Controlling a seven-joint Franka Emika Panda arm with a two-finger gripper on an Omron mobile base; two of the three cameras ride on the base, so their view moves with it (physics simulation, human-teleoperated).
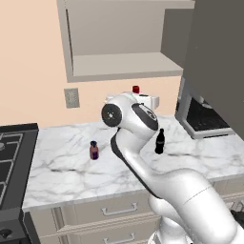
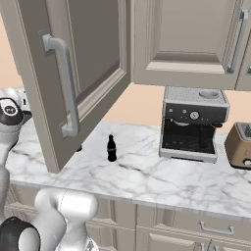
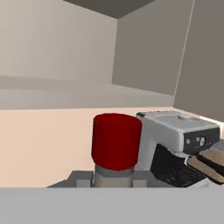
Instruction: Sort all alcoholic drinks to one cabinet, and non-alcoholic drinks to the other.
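Clear bottle (image 3: 116, 144): red cap up, gripped at neck by closed gripper (image 3: 113, 179), apparently for lifting to open cabinet (image 1: 119, 66).
Counter (image 1: 71, 167): cola (image 1: 160, 141), purple container (image 1: 94, 150) waiting.

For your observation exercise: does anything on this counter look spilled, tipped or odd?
Nothing stands out. The cola bottle and the small purple container stand upright on the marble counter, with no spill visible.

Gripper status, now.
Gripper: shut on the red-capped bottle, held up below the open cabinet.
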